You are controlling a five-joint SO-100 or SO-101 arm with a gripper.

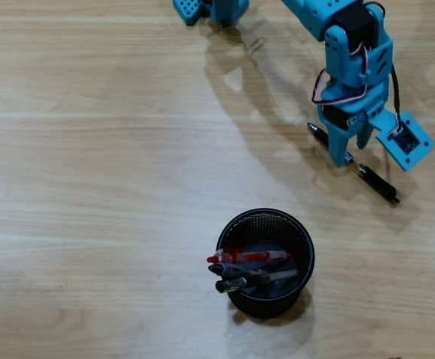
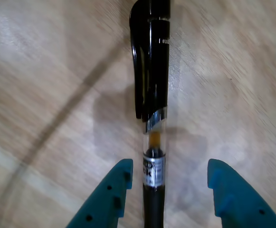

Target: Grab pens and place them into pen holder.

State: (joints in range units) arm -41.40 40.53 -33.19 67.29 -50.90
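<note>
A black and clear pen (image 1: 374,179) lies flat on the wooden table at the right in the overhead view, slanting from upper left to lower right. My blue gripper (image 1: 355,146) hangs over its middle, open, a finger on each side. In the wrist view the same pen (image 2: 152,95) runs up the picture between my gripper (image 2: 172,172), close to the left fingertip (image 2: 121,183) and well apart from the right one. The pen holder (image 1: 303,243), a round black mesh cup, stands at the lower middle. It holds three pens, one red and clear (image 1: 251,258), leaning leftward over the rim.
The arm's blue base (image 1: 210,9) sits at the top edge of the overhead view. Bare wooden table (image 1: 90,187) spreads to the left of the cup and the arm.
</note>
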